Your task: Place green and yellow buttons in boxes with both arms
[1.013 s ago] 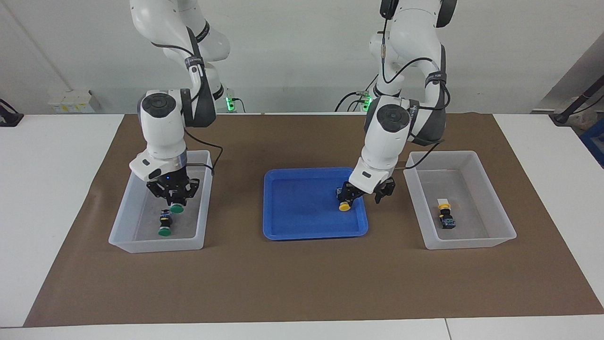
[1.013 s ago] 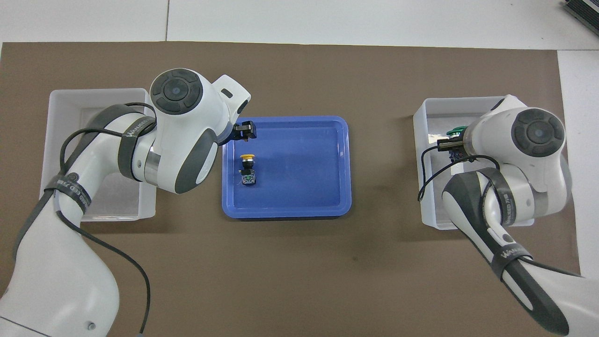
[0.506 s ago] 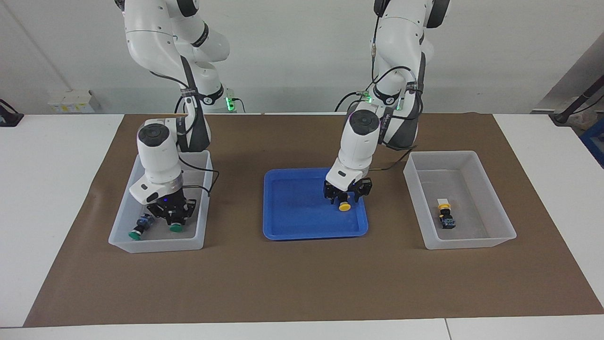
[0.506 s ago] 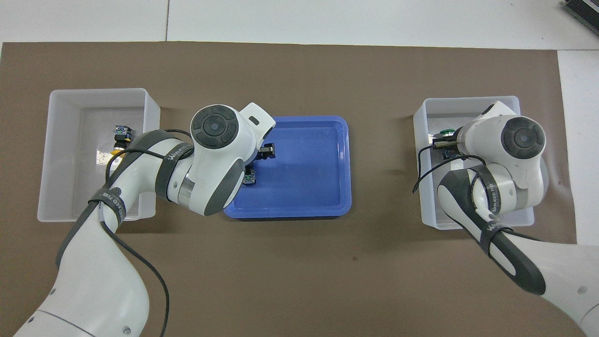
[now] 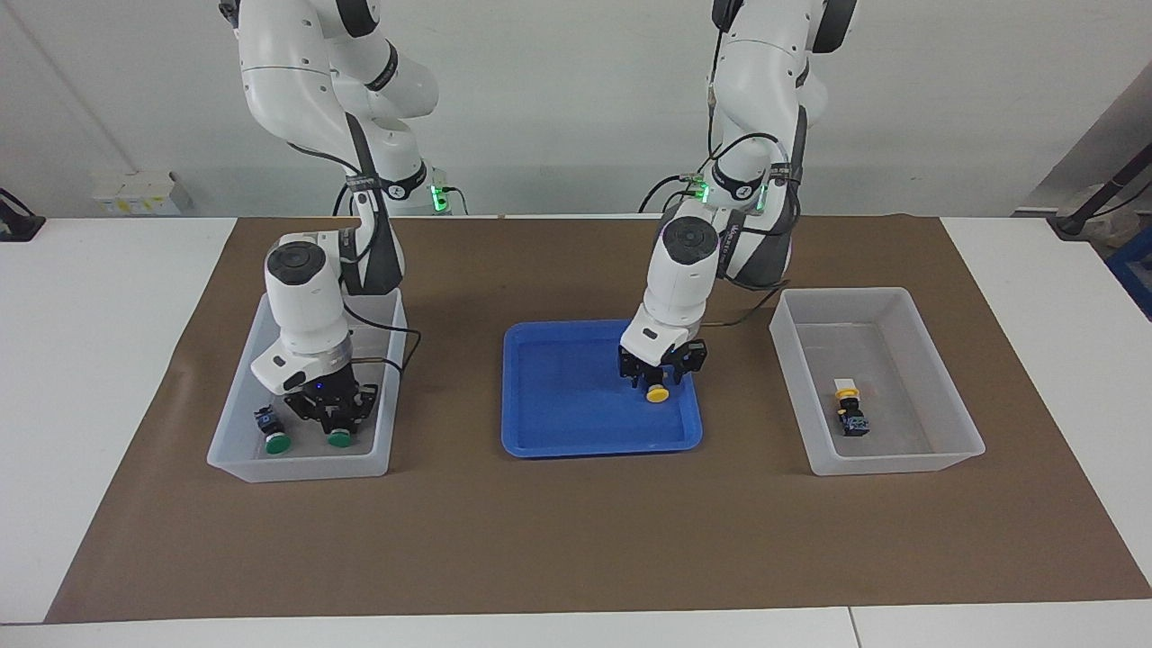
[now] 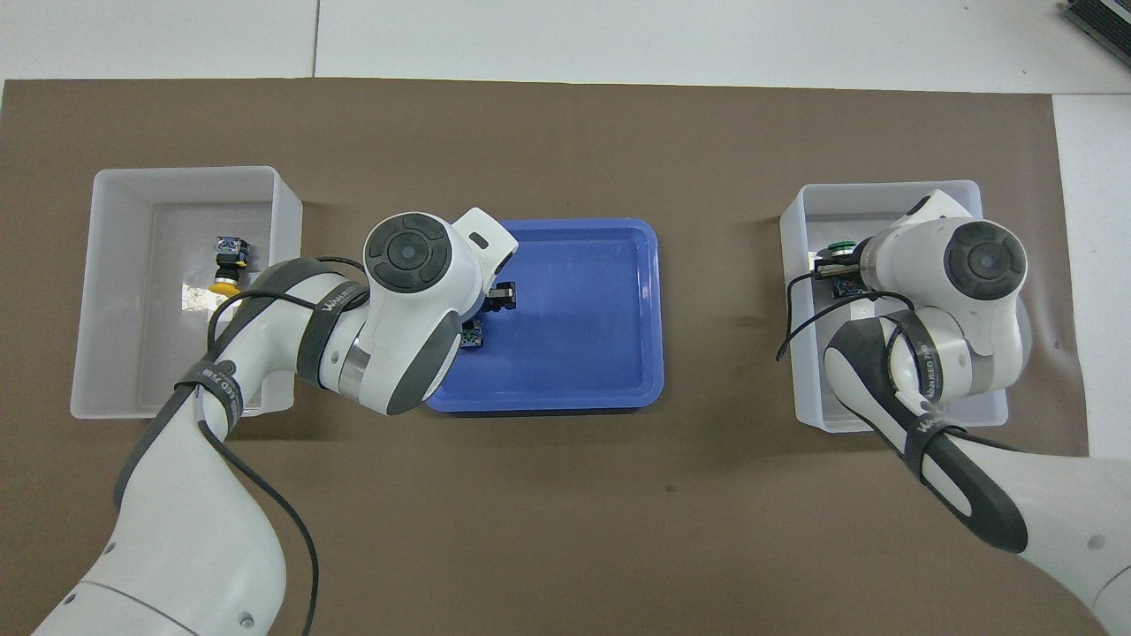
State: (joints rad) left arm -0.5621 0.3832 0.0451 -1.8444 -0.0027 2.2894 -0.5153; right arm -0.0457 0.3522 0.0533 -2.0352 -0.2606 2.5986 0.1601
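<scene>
My right gripper [image 5: 331, 421] is low inside the clear box [image 5: 297, 468] at the right arm's end, shut on a green button [image 5: 340, 438] whose cap also shows in the overhead view [image 6: 835, 252]. A second green button [image 5: 274, 441] lies beside it in that box. My left gripper [image 5: 661, 376] is open, down in the blue tray [image 5: 558, 396], with its fingers on either side of a yellow button [image 5: 658, 393]. A second yellow button [image 5: 849, 409] lies in the clear box [image 5: 900, 461] at the left arm's end and shows in the overhead view [image 6: 225, 274].
The tray and both boxes stand on a brown mat [image 5: 576, 540] on the white table. The tray [image 6: 574, 309] holds only that one button. Both arms lean in over the mat from the robots' end.
The right gripper went down into its box with the green button, and the loose green button shifted toward the table's end. The left gripper came down around the yellow button.
</scene>
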